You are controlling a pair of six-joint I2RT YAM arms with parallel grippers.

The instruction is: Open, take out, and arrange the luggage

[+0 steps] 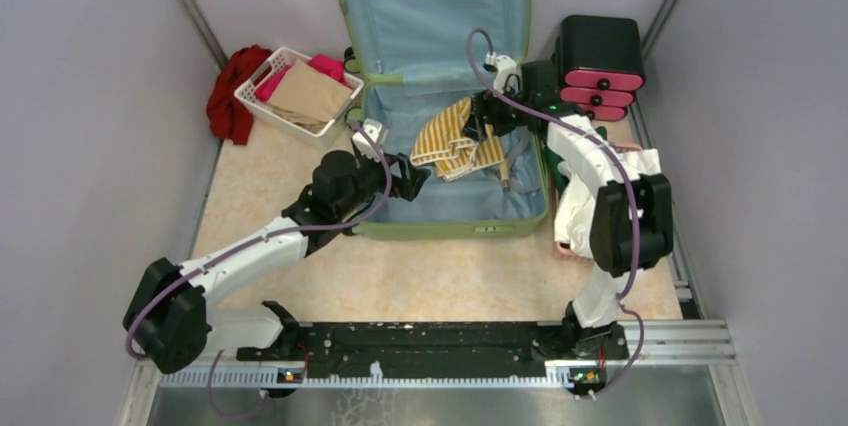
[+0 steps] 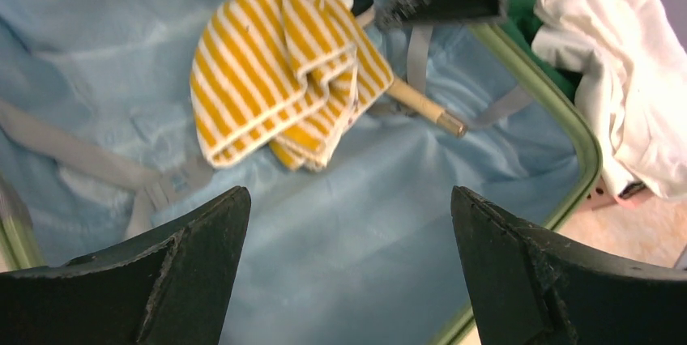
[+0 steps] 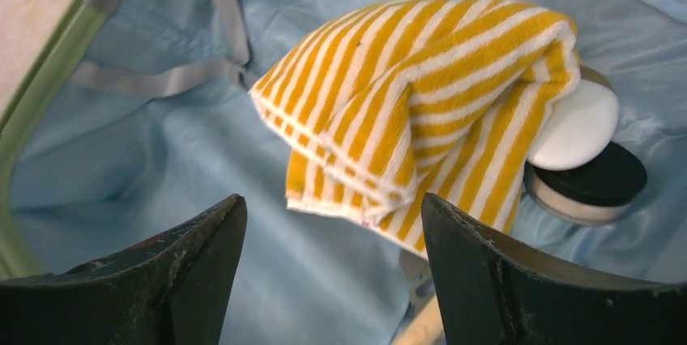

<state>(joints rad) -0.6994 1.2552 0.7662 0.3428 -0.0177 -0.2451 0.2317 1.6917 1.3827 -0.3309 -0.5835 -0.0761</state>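
Unpacking is the step in hand: the luggage (image 1: 455, 231) lies open at upper centre of the top view, a striped towel (image 1: 455, 141) bunched on its blue lining. The left hand (image 2: 348, 199) and right hand (image 3: 332, 203) hover over it, both released and empty. Next, I judge, one must pinch the towel's folds and lift over the green rim. Bare desk (image 1: 430, 276) at lower centre offers room.

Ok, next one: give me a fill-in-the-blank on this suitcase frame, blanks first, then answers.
The towel in the luggage is striped white and ____.
The luggage's lining is light ____.
The left gripper and right gripper both stand ____, holding nothing.
In the top view, the white basket sits to the ____ of the luggage.
Answers: yellow; blue; open; left.
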